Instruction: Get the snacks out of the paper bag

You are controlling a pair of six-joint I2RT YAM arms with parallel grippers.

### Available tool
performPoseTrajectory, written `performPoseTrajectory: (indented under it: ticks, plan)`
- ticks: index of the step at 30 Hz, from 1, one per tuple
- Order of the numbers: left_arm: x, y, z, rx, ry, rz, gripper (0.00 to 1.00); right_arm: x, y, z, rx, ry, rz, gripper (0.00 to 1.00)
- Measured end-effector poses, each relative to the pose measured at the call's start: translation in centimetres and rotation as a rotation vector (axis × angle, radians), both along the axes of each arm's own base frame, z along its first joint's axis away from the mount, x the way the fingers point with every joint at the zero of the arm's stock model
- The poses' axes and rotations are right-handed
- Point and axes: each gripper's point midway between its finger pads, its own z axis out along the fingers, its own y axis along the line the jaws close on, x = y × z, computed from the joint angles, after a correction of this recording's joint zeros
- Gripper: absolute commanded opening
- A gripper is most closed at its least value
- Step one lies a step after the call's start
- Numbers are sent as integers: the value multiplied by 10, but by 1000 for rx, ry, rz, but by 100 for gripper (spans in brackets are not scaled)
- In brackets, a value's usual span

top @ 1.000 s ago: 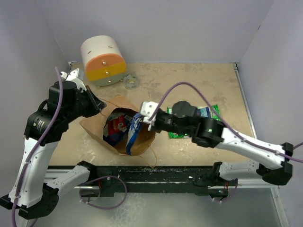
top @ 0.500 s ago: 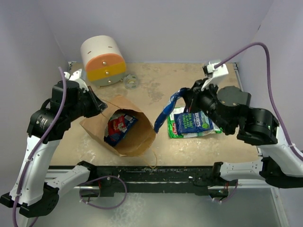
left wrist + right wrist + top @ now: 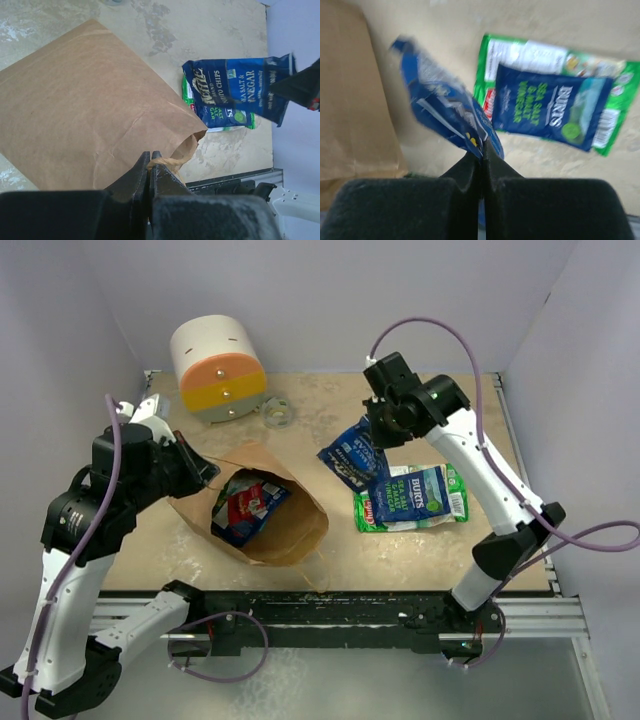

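The brown paper bag (image 3: pixel 285 530) stands tilted at the left, mouth up, with a red packet (image 3: pixel 247 504) and a blue one inside. My left gripper (image 3: pixel 205 468) is shut on the bag's twisted paper handle (image 3: pixel 172 161) at its rim. My right gripper (image 3: pixel 376 433) is shut on the corner of a dark blue snack packet (image 3: pixel 350 455), which hangs above the table right of the bag. It also shows in the left wrist view (image 3: pixel 235 90) and the right wrist view (image 3: pixel 447 107). A dark blue Burts packet (image 3: pixel 415 490) lies on a green packet (image 3: pixel 368 512).
A white, orange and yellow cylinder (image 3: pixel 217 368) lies at the back left, with a small clear roll (image 3: pixel 277 412) beside it. Walls close in the left, back and right. The black rail (image 3: pixel 330 610) runs along the table's front edge.
My right gripper has lifted the dark blue packet out of the bag and carried it right and toward the back. The left gripper has kept its hold on the bag.
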Motion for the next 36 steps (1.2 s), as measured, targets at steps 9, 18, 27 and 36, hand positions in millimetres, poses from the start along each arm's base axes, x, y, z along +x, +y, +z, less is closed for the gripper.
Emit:
performPoseTrajectory:
  ticks: [9,18,27,36]
  plan:
    - [-4,3,3,-14,-8,16,0,-18,-15,-42,216,314,-6,0]
    - [-4,3,2,-13,-7,16,0,-25,-26,-62,361,410,-20,0]
    - [-1,1,0,-8,4,15,0,-22,-61,-100,443,437,-140,0]
    - [0,1,-1,-6,9,15,0,-7,-116,-140,470,442,-296,0]
